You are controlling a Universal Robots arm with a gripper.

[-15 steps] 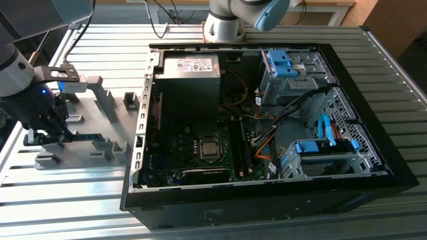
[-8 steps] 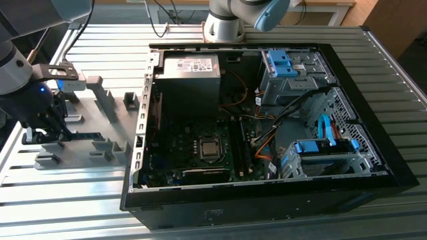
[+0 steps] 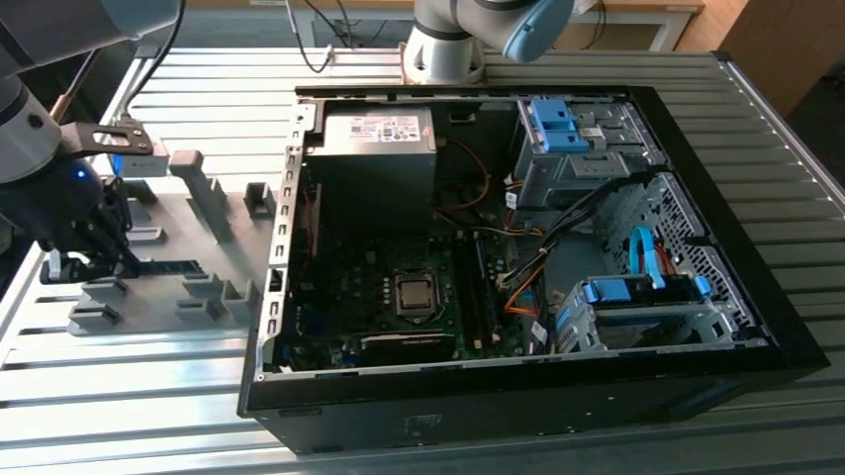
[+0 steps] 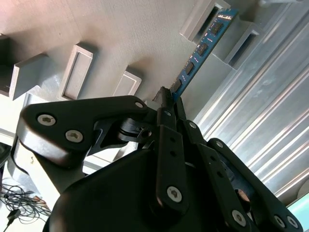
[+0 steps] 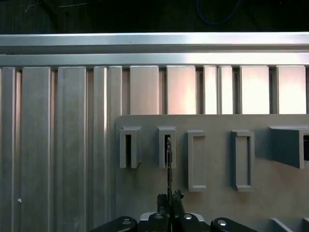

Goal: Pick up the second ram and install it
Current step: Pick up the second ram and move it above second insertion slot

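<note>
- Exterior view's left comes first: the arm (image 3: 46, 148) leans over the grey holder block (image 3: 198, 287), which sits on the slatted worktop (image 3: 133, 396). The claw (image 3: 117, 262) is low over that block.
- In the second wrist view, the claw's fingers (image 4: 165, 121) are drawn together on the near end of the second ram (image 4: 203, 46). I read it as clamped on the stick, not standing apart.
- The stick stands on edge, its blue face and row of black chips showing. Its long axis runs straight on from the fingertips, away from the claw.
- The stick's far end sits in or at a slotted post (image 4: 205, 17) of the holder block. I cannot tell whether that end is seated in the slot or already clear of it.
- In the first wrist view, the stick is edge-on, a thin dark line. It runs between the claw at one end and a slotted post of the block at the other.
- Moving towards the exterior view's right, the open computer case (image 3: 528, 396) lies on its side just beside the holder block.
- The motherboard (image 3: 343, 287) lies flat on the case's floor, facing up.
- As I judge it, anywhere the stick could be fitted lies to the exterior view's right of the claw. That is past the case's near wall and down on the board, well apart from where the stick is held.
</note>
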